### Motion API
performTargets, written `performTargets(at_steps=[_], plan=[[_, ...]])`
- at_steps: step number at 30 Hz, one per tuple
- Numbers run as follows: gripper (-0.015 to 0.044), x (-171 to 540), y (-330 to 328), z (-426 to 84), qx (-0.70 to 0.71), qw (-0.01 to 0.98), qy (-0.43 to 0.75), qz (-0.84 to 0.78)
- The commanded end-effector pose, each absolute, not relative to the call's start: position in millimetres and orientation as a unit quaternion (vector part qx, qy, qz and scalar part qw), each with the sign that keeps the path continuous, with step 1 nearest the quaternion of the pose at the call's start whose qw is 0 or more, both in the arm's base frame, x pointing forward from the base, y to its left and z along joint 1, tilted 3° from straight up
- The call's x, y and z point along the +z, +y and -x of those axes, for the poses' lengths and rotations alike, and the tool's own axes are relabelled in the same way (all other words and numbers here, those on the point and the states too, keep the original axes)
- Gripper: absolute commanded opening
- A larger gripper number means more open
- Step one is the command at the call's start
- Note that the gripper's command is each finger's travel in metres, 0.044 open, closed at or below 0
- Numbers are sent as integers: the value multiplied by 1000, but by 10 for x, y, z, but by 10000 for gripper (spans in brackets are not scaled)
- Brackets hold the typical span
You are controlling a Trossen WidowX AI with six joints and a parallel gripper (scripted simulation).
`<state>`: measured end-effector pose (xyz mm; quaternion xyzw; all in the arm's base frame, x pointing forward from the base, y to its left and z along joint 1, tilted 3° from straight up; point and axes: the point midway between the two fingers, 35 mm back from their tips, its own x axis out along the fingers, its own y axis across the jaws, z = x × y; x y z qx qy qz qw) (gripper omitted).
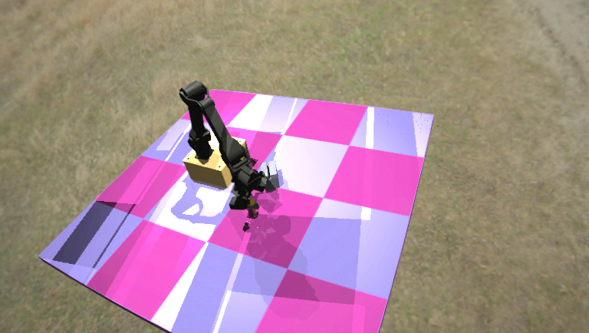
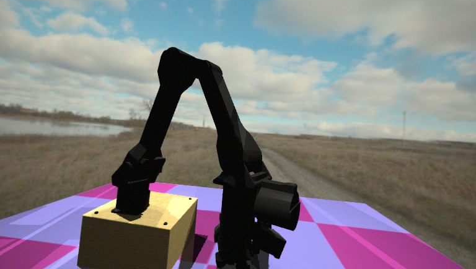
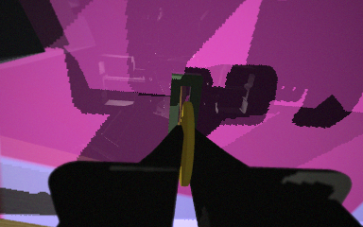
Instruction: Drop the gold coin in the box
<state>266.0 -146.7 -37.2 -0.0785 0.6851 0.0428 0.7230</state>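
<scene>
The black fingers are closed on the upright gold coin (image 1: 252, 202) (image 3: 188, 144), gripping it edge-up.
</scene>
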Motion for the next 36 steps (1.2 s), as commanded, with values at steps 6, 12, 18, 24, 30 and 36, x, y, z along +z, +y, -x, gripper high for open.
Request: performTargets(at_steps=[6,12,18,24,30,36], plan=[[0,-163,-1473,-2685,44,725,683,81],[0,-13,-1471,-2686,44,725,683,81],[0,139,-1466,-2680,44,725,683,81],[0,292,-1456,-2665,44,725,683,81],[0,445,-1442,-2642,44,725,683,81],[0,561,-1428,-2619,44,725,683,81]])
